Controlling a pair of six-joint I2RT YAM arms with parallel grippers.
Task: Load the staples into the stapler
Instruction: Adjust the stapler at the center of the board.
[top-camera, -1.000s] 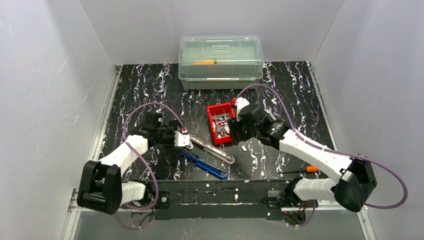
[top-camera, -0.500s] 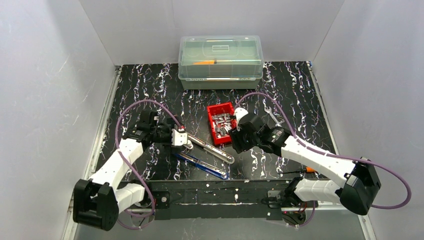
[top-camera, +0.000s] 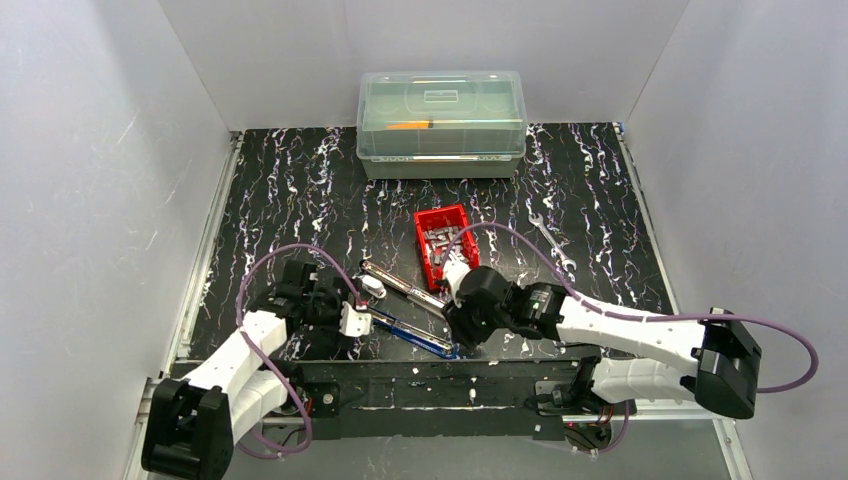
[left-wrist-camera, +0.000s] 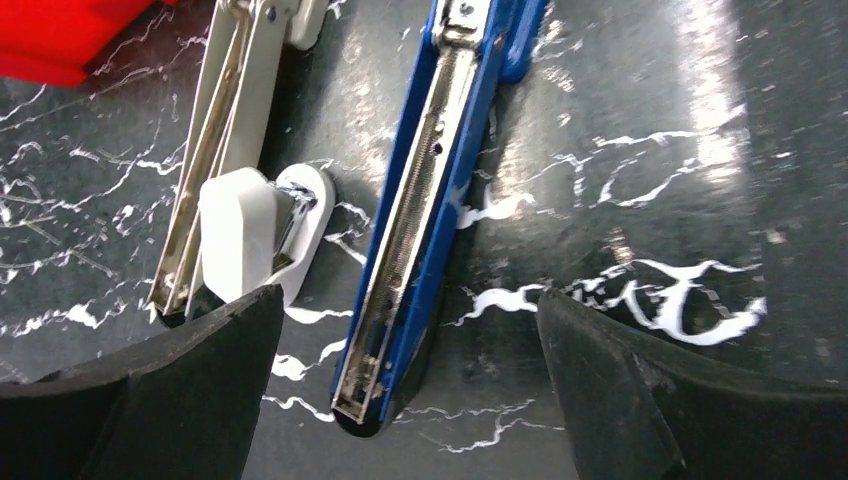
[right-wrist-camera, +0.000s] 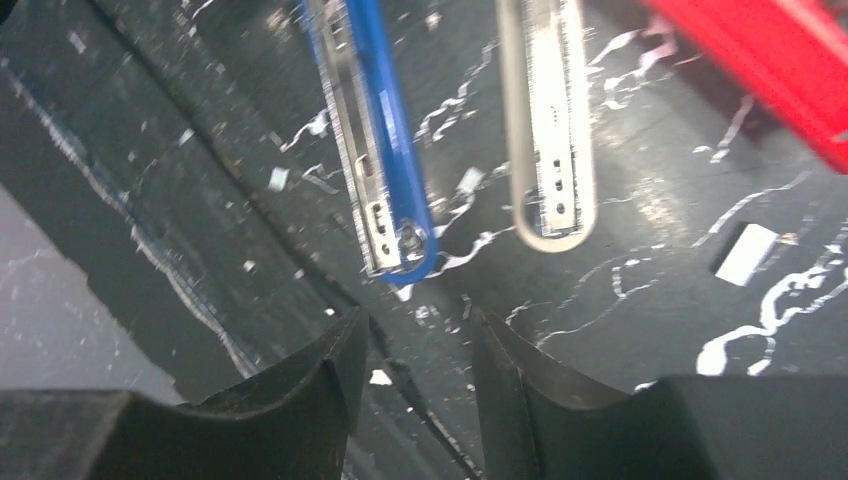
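The blue stapler lies opened out on the black marbled mat. A separate silver stapler lies beside it, with a small white object next to the silver one. The staples (top-camera: 441, 243) sit in a red bin (top-camera: 425, 262) just beyond. My left gripper (top-camera: 357, 314) (left-wrist-camera: 408, 300) is open, with the blue channel's end (left-wrist-camera: 375, 380) between its fingers but untouched. My right gripper (top-camera: 462, 330) (right-wrist-camera: 418, 325) hovers short of the blue stapler's other end (right-wrist-camera: 395, 240). Its jaws stand narrowly apart with nothing between them.
A clear lidded box (top-camera: 441, 125) stands at the back. A wrench (top-camera: 551, 241) lies right of the bin. A small pale piece (right-wrist-camera: 748, 253) and white flecks lie on the mat. The table's near edge (top-camera: 440, 372) is right under the right gripper.
The right arm has swung from the red bin down to the near end of the stapler, its jaws narrowing. The left arm drew back toward the near edge. The silver stapler stayed where it was.
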